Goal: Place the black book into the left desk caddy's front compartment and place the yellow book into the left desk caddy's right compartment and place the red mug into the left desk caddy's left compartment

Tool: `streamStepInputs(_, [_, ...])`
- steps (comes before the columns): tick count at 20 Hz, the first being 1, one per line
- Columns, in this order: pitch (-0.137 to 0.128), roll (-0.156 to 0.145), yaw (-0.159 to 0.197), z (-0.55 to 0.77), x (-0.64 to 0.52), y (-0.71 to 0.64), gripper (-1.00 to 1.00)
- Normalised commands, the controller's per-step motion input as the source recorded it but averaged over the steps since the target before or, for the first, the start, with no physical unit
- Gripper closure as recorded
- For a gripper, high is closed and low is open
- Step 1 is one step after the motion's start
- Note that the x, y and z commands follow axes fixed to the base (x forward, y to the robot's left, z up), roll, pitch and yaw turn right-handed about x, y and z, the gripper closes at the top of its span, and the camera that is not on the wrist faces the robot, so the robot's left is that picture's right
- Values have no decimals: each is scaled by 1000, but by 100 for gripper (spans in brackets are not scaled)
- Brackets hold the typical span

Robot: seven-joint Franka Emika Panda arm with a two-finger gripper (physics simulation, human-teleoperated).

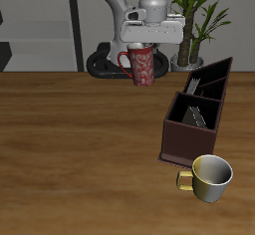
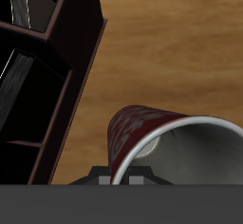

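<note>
My gripper (image 1: 139,48) is shut on the red mug (image 1: 139,67) and holds it by the rim, in the air above the back of the table. The mug hangs apart from the left desk caddy (image 1: 171,139). In the wrist view the red mug (image 2: 140,128) lies close under the camera with its grey inside showing, and the caddy's dark brown wall (image 2: 81,71) stands beside it. A thin dark book (image 1: 197,116) leans in the caddy's large section. A pale book edge (image 1: 193,84) shows in a narrower section farther back. Which book is which I cannot tell.
A white and yellow mug (image 1: 210,177) stands near the table's front edge, just in front of the caddy. A potted plant (image 1: 199,20) and the robot's base stand at the back, behind the table.
</note>
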Motion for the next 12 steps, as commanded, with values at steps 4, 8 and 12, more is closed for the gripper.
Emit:
streamStepInputs(4, [68,6,16,-33,-20,172,100])
streamStepInputs(8, [42,11,53,-59,-50,157,100])
streamStepInputs(12, [63,9,-3,-123,-99,158,100])
